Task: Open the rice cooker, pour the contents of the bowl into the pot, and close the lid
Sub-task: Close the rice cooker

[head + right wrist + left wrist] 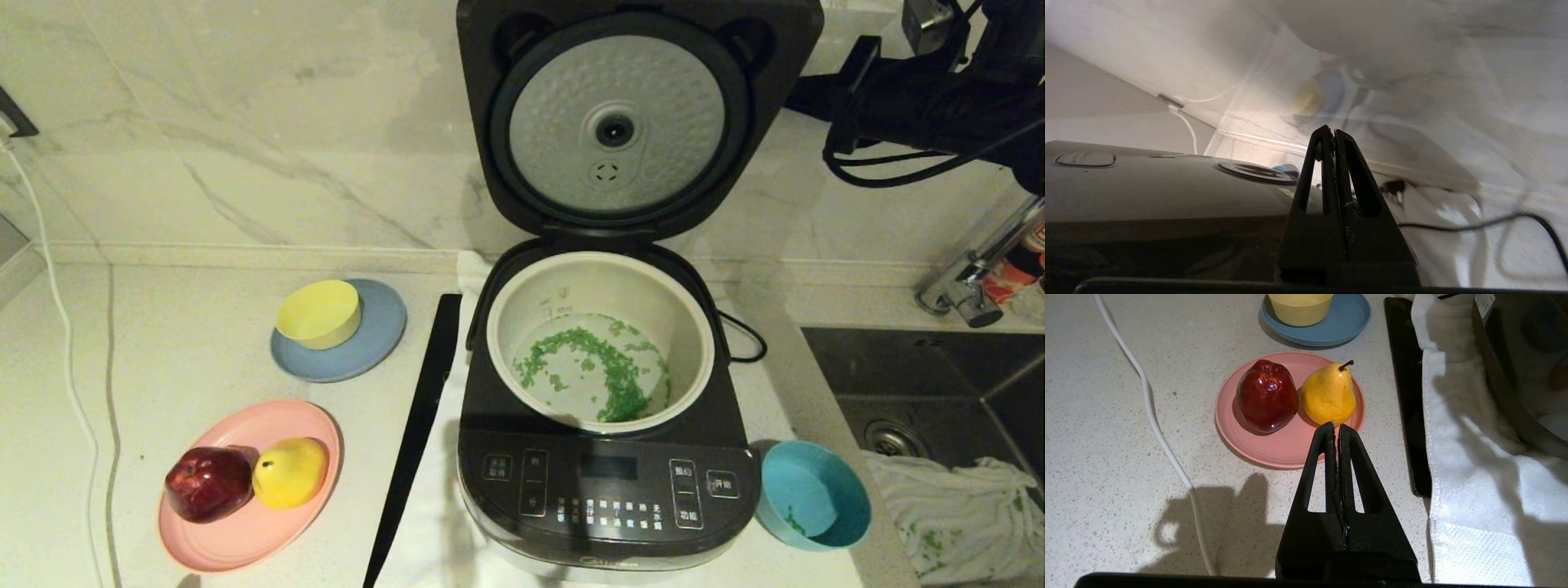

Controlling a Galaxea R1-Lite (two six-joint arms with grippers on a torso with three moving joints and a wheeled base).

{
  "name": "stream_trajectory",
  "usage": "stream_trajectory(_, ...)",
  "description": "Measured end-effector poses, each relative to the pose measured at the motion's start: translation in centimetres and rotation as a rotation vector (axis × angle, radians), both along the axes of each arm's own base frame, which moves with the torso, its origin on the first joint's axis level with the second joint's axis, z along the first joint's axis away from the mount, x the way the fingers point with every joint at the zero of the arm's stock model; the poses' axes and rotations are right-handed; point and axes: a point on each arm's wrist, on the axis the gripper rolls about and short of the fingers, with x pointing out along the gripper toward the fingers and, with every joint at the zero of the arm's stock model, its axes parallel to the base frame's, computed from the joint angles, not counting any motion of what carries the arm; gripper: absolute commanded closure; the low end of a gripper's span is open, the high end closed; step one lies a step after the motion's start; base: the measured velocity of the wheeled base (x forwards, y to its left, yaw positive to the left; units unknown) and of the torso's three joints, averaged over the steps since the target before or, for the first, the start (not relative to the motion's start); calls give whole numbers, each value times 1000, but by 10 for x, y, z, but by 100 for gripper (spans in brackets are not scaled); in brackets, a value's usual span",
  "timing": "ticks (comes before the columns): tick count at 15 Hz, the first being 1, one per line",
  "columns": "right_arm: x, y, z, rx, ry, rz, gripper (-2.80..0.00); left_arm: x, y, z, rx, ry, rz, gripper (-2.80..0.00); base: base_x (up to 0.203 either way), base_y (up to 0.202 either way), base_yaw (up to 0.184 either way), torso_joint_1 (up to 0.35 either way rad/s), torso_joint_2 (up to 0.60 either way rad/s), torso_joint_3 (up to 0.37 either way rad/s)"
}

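Note:
The rice cooker point(608, 482) stands open in the middle of the counter. Its lid point(629, 122) is upright, dimpled silver underside facing me. Chopped green bits lie in the cream pot point(539, 298). The teal bowl point(812, 494) sits on the counter by the cooker's right front corner, with only a few green bits inside. My right arm point(898, 106) reaches in behind the lid's right edge. In the right wrist view the right gripper point(1329, 132) is shut and empty, beside the lid's outer top point(1147, 188) and its vent point(1255, 172). My left gripper point(1336, 426) is shut and empty.
A yellow bowl point(318, 313) rests on a grey-blue plate point(384, 343). A pink plate point(245, 531) holds an apple point(208, 482) and a pear point(290, 471). A black strip point(416, 425) lies left of the cooker. Sink point(939, 392), tap point(971, 286) and cloth point(955, 506) are right.

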Motion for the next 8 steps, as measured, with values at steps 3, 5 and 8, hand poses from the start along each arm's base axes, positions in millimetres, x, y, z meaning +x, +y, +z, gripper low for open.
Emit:
stream_trajectory(3, 4, 19, -4, -2, -25, 46, 0, 0, 0, 0, 1, 0, 0, 0, 0, 0, 0, 0, 0, 0)
stream_trajectory(5, 6, 26, -6, -4, -24, 63, 0, 0, 0, 0, 0, 1, 0, 0, 0, 0, 0, 0, 0, 0)
stream_trajectory(8, 9, 30, -8, -3, -36, 73, 0, 0, 0, 0, 1, 1, 0, 0, 0, 0, 0, 0, 0, 0)
